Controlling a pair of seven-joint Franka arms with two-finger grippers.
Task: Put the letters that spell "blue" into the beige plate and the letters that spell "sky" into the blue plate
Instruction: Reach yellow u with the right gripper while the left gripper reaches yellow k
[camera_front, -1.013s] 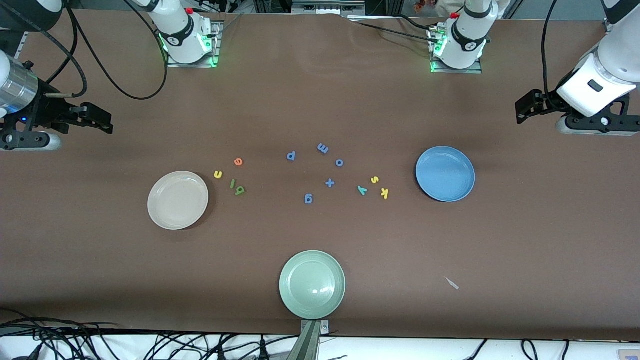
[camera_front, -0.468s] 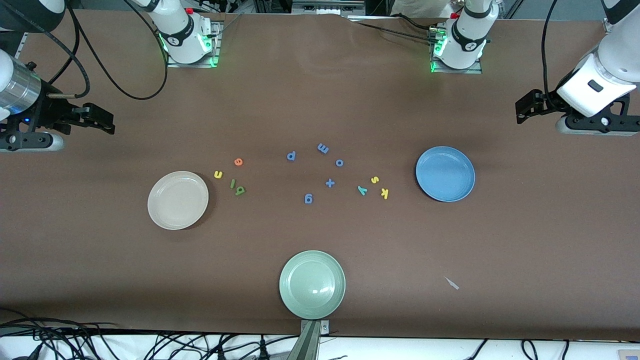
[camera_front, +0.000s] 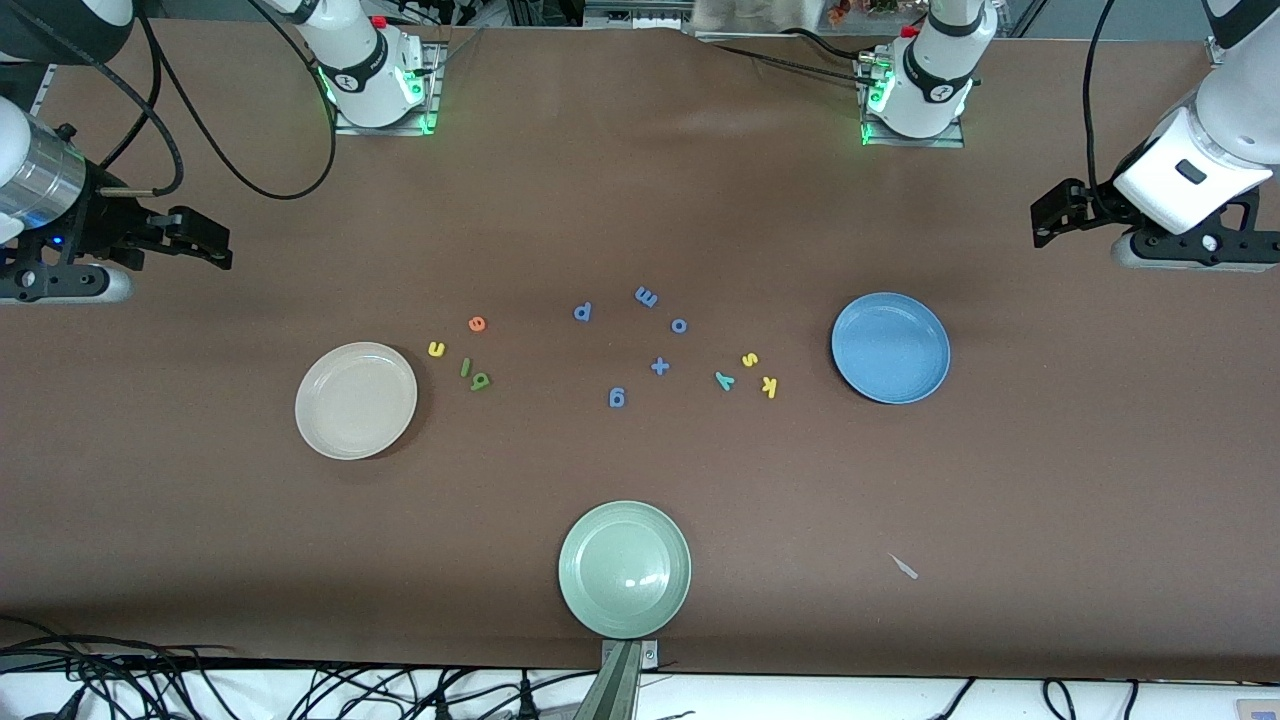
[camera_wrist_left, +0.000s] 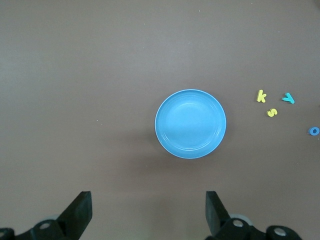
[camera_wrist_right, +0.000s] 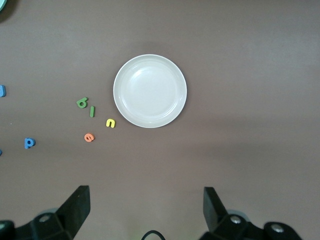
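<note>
Neither gripper holds anything yet: your left gripper (camera_front: 1045, 215) and right gripper (camera_front: 205, 242) hang spread wide at the table's ends, the round blue plate (camera_front: 890, 347) and round beige plate (camera_front: 355, 400) bare, all eleven foam letters on the table mid-way between them.

Three round plates are sitting on the desk (camera_front: 640, 200): one beige plate (camera_front: 356, 400), one blue plate (camera_front: 890, 347) and one pale green plate (camera_front: 624, 568). Twelve foam pieces are lying between them: two green letters (camera_front: 474, 374), three yellow letters (camera_front: 749, 360), one orange letter (camera_front: 477, 323), one teal letter (camera_front: 724, 379), four blue letters (camera_front: 646, 296) and one blue plus sign (camera_front: 659, 366).
</note>
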